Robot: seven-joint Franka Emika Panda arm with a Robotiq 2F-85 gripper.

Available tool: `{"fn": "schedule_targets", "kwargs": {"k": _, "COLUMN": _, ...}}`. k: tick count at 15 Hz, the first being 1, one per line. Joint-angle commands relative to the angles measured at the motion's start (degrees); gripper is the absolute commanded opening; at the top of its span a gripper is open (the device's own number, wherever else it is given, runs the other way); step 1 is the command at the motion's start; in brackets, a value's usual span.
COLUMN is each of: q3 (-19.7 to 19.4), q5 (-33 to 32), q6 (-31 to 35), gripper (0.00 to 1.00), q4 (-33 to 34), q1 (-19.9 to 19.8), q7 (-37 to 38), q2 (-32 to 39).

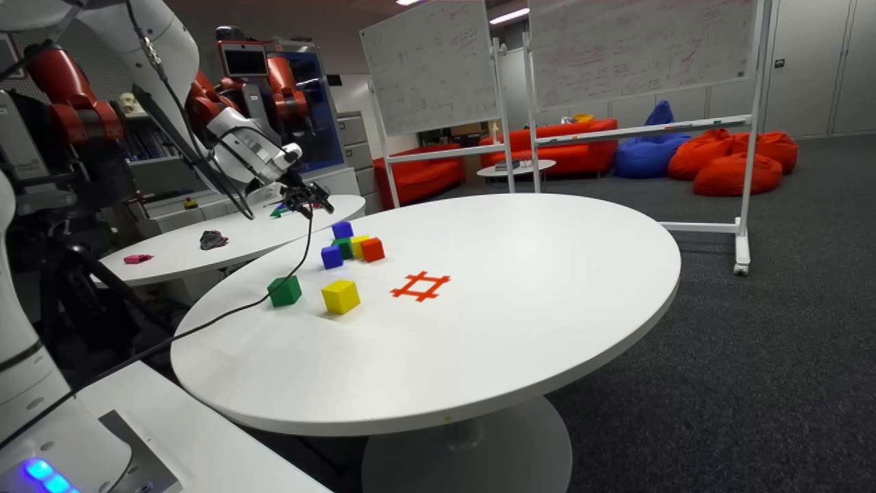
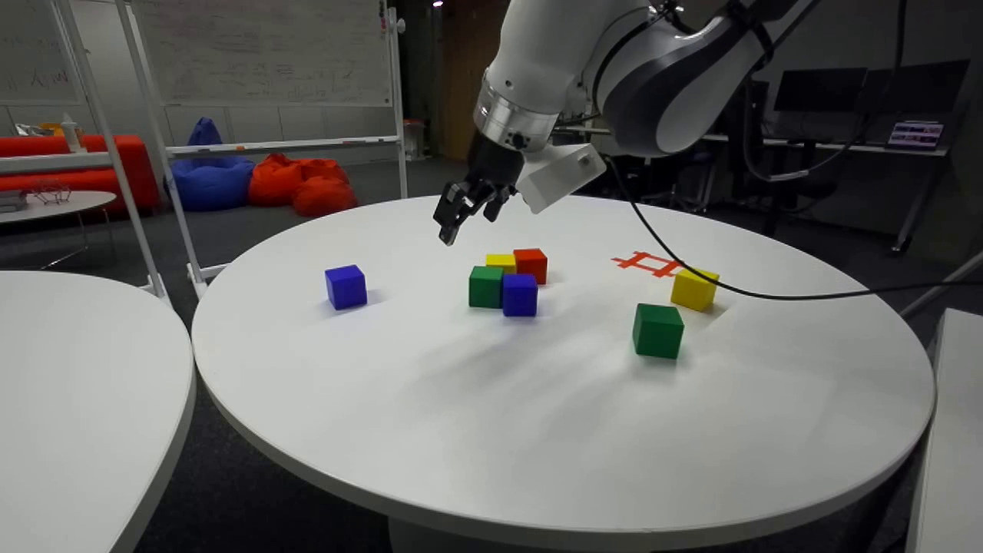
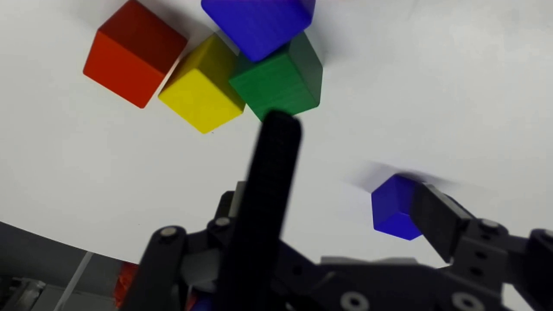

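Observation:
My gripper (image 2: 470,219) hangs above the round white table, fingers spread and nothing between them. In the wrist view the gripper (image 3: 335,201) has its right finger (image 3: 438,220) overlapping part of a lone blue cube (image 3: 395,209); the left finger is partly hidden by a black band. That lone blue cube (image 2: 345,287) rests on the table, apart from the gripper. Close by stands a cluster: a red cube (image 3: 134,54), a yellow cube (image 3: 203,93), a green cube (image 3: 281,82) and another blue cube (image 3: 261,23), cut off by the frame's top.
Nearer the arm's base lie a larger-looking green cube (image 1: 285,292) and a yellow cube (image 1: 341,297), beside a red tape outline (image 1: 420,287). A black cable (image 1: 226,313) trails from the arm across the table (image 1: 520,329). Another white table (image 2: 84,384) adjoins it.

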Motion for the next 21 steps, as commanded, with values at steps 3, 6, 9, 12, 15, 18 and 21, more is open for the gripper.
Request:
{"fn": "schedule_targets", "kwargs": {"k": 3, "q3": 0.56, "q5": 1.35, "q6": -0.73, "gripper": 1.00, "q4": -0.45, "q1": -0.17, "q7": 0.16, "q2": -0.37}}
{"fn": "schedule_targets", "kwargs": {"k": 6, "q3": 3.23, "q5": 7.48, "q6": -2.71, "gripper": 1.00, "q4": -1.81, "q1": -1.25, "q7": -1.00, "q2": -0.92}}
{"fn": "schedule_targets", "kwargs": {"k": 9, "q3": 5.68, "q5": 17.47, "q6": -7.25, "gripper": 1.00, "q4": -2.97, "q1": -1.36, "q7": -4.17, "q2": -1.60}}
{"fn": "schedule_targets", "kwargs": {"k": 12, "q3": 8.25, "q5": 28.80, "q6": -10.88, "gripper": 1.00, "q4": -2.74, "q1": -2.37, "q7": -10.79, "q2": -1.47}}
{"fn": "schedule_targets", "kwargs": {"k": 15, "q3": 5.52, "q5": 32.14, "q6": -10.73, "gripper": 1.00, "q4": -1.23, "q1": 0.74, "q7": -11.93, "q2": -0.17}}
{"fn": "schedule_targets", "kwargs": {"k": 18, "q3": 5.96, "q5": 34.64, "q6": -11.02, "gripper": 1.00, "q4": -1.23, "q1": 0.15, "q7": -13.80, "q2": -0.18}}
{"fn": "schedule_targets", "kwargs": {"k": 21, "q3": 6.11, "q5": 34.72, "q6": -11.01, "gripper": 1.00, "q4": -1.23, "q1": -0.06, "q7": -13.83, "q2": -0.18}}
